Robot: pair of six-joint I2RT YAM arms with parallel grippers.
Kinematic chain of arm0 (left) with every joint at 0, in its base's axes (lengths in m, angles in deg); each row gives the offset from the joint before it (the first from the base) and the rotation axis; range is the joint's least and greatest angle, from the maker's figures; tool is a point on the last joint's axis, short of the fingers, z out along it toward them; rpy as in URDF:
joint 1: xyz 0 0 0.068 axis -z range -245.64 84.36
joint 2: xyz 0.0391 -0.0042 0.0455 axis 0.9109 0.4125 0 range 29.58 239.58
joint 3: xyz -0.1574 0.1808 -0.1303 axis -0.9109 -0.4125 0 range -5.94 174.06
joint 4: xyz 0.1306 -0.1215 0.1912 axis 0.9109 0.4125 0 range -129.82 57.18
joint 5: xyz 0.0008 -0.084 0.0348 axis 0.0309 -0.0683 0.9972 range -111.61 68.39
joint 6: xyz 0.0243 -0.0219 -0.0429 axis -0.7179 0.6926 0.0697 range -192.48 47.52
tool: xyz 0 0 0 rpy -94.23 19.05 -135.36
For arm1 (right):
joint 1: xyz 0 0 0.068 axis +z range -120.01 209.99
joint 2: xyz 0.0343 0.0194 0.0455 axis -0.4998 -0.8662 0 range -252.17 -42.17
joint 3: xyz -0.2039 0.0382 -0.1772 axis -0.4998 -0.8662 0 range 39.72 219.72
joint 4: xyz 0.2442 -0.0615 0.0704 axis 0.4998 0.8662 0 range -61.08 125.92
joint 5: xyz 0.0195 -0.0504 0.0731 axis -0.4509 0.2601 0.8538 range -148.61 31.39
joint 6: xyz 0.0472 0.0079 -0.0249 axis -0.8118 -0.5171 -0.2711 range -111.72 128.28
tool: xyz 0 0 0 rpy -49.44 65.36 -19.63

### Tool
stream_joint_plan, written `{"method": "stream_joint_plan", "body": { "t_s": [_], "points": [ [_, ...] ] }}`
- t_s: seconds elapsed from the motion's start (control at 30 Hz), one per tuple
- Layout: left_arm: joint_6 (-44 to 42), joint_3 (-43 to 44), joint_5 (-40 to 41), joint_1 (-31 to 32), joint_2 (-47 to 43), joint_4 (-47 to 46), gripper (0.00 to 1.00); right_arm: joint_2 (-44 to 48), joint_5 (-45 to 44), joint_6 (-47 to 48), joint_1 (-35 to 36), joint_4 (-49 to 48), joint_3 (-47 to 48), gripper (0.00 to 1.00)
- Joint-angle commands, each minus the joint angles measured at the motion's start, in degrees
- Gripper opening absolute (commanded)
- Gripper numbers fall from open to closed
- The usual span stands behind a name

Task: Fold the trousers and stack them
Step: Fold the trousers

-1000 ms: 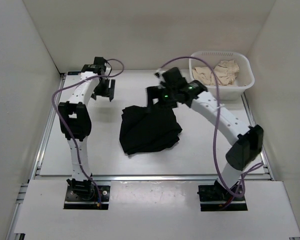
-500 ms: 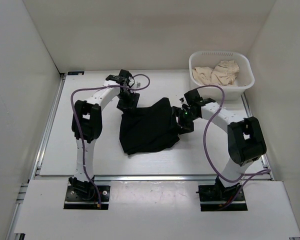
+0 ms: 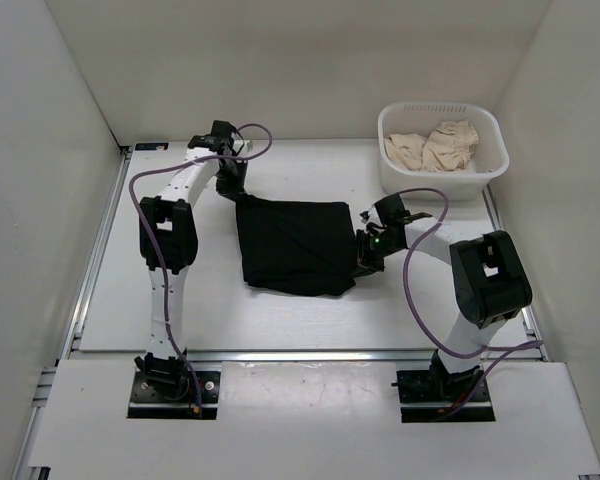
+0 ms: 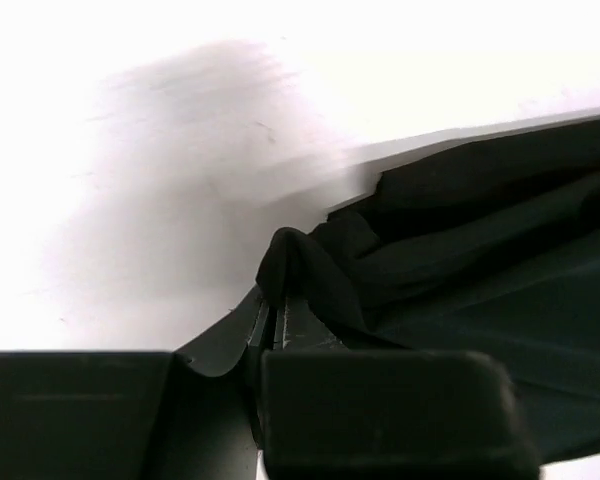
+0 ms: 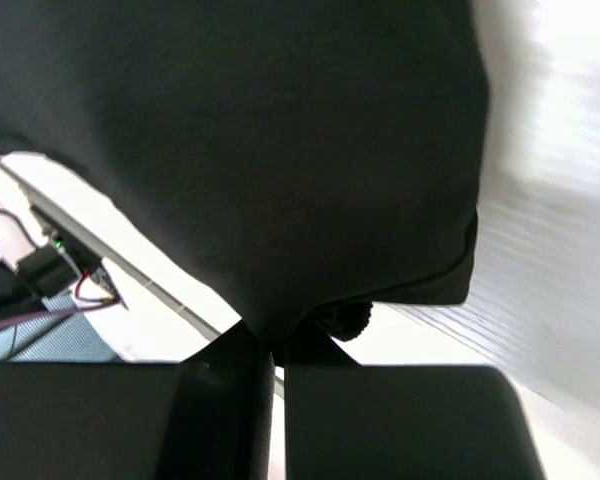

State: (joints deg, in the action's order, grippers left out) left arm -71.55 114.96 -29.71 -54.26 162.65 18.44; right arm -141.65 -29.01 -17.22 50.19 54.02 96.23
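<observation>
The black trousers lie as a roughly square folded bundle in the middle of the white table. My left gripper is shut on the bundle's far-left corner; the left wrist view shows a pinch of black fabric rising between the closed jaws. My right gripper is shut on the trousers' right edge. In the right wrist view the dark cloth covers the upper left and middle of the frame and runs down into the closed jaws.
A white basket with beige cloth pieces stands at the far right corner. White walls enclose the table on the left, back and right. Purple cables loop over both arms.
Both grippers came down onto the trousers and shut on them. The left one pulled its corner back and left, and the crumpled heap is now stretched into a flatter square.
</observation>
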Motion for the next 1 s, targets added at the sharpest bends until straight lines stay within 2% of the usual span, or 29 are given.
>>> {"method": "stream_joint_plan", "body": {
  "t_s": [0.0, 0.03, 0.07, 0.13, 0.17, 0.2, 0.27, 0.3, 0.33, 0.43, 0.53, 0.67, 0.7, 0.77, 0.83, 0.87, 0.97],
  "points": [
    [-0.93, 3.02, 5.64, -1.62, 1.31, -2.54, 0.14, 1.48, 2.91, 3.79, -0.34, 3.55, -1.4, 0.0],
    [-0.93, 3.02, 5.64, -1.62, 1.31, -2.54, 0.14, 0.79, 3.52, 3.79, -0.34, 3.55, -1.4, 0.05],
    [-0.93, 2.42, 5.64, -0.92, 1.31, -2.54, 0.2, 0.17, 4.23, 3.79, -0.34, 3.55, -1.4, 0.11],
    [-0.93, 1.8, 5.64, -0.92, 1.31, -3.06, 0.37, 0.17, 5.63, 4.4, -0.34, 3.55, -0.7, 0.37],
    [-0.93, 1.79, 5.64, -0.92, 1.31, -3.06, 0.56, 0.17, 5.64, 4.4, -0.34, 4.42, 0.26, 0.52],
    [-0.93, 1.27, 5.64, -0.92, 1.31, -3.06, 0.68, 0.86, 6.16, 6.06, -0.34, 5.12, 0.79, 0.73],
    [-0.93, 1.27, 7.47, -1.53, 0.08, -3.06, 0.84, 1.65, 8.17, 7.82, -0.34, 8.62, 3.16, 0.84],
    [-0.93, 1.27, 8.0, -1.53, -0.79, -3.06, 0.92, 2.18, 9.23, 8.79, -0.34, 10.39, 4.3, 0.87],
    [-0.93, 1.27, 8.01, -3.1, -2.89, -3.06, 0.95, 2.97, 10.72, 10.97, -0.87, 12.06, 5.79, 0.92],
    [-0.93, -0.74, 10.3, -4.78, -9.64, -3.06, 1.0, 3.68, 11.19, 12.4, -1.48, 18.39, 14.04, 0.99],
    [-0.93, -9.43, 10.3, -5.31, -15.9, -2.54, 1.0, 1.32, 9.07, 11.36, -2.27, 19.19, 23.18, 0.99],
    [-0.93, -25.42, 3.9, -1.8, -24.69, 0.97, 1.0, -4.74, -4.26, 3.54, -2.8, 18.14, 31.63, 0.99],
    [-0.93, -31.02, 0.14, -0.93, -25.32, 0.98, 1.0, -7.19, -6.29, 2.91, -2.8, 18.14, 32.43, 0.97],
    [-0.93, -35.63, -2.35, -0.4, -25.93, 1.5, 1.0, -8.1, -7.11, 2.13, -3.33, 19.37, 32.43, 0.94],
    [-0.93, -39.67, -3.67, 0.14, -25.94, 1.51, 1.0, -6.7, -8.42, 0.98, -2.72, 17.54, 27.1, 0.89],
    [-0.93, -40.47, -4.72, 0.66, -25.94, 0.98, 1.0, -5.47, -9.21, 0.37, -2.72, 16.13, 24.38, 0.85],
    [-0.93, -41.98, -5.96, 1.27, -24.18, -1.83, 1.0, -2.74, -9.21, -2.18, -2.1, 10.68, 15.75, 0.37]
  ]
}}
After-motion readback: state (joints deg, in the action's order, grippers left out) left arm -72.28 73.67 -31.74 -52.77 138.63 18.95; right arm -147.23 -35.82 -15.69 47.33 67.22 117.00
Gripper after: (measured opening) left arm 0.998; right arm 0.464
